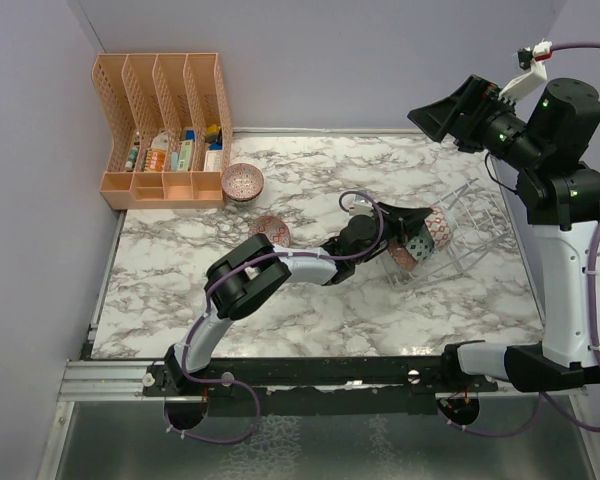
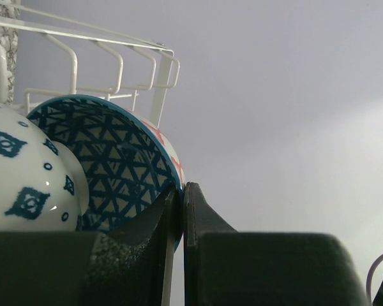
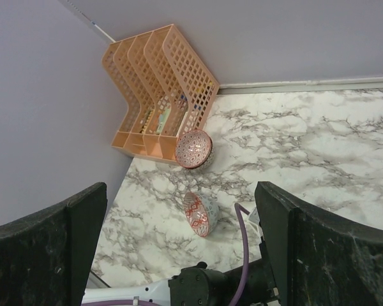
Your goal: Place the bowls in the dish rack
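A pink bowl (image 1: 243, 181) and a red-patterned bowl (image 1: 271, 229) wait loose near the orange organizer (image 1: 165, 125). The left gripper (image 2: 180, 204) pinches the teal-blue bowl (image 2: 115, 166) by its rim, probably to stand it edgewise in the dish rack (image 1: 475, 225). The right gripper (image 1: 448, 112) hangs high, jaws spread and empty, above the marble table (image 1: 310, 310) boxed by lilac walls (image 1: 330, 60).

The overhead camera looks down from behind the arms across the whole desk (image 1: 310, 310). The left wrist view sits tight against the dish rack (image 2: 158, 95), tilted upward. The right wrist view, high up, shares the orange organizer (image 3: 172, 83) with the overhead one
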You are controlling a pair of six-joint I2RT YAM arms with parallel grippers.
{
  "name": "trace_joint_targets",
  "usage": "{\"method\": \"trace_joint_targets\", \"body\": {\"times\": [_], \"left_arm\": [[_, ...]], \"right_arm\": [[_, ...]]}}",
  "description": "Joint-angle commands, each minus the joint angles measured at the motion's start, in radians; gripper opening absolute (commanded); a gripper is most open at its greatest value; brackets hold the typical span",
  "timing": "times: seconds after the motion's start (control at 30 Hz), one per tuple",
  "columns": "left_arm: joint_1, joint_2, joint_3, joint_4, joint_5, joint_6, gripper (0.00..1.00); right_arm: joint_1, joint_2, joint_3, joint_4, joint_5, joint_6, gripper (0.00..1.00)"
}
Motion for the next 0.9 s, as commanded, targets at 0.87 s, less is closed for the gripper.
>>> {"method": "trace_joint_targets", "body": {"times": [0.87], "left_arm": [[0.01, -0.063, 0.033, -0.151, 0.129, 0.001, 0.39]], "right_arm": [[0.004, -0.019, -0.025, 0.001, -0.011, -0.009, 1.0]]}}
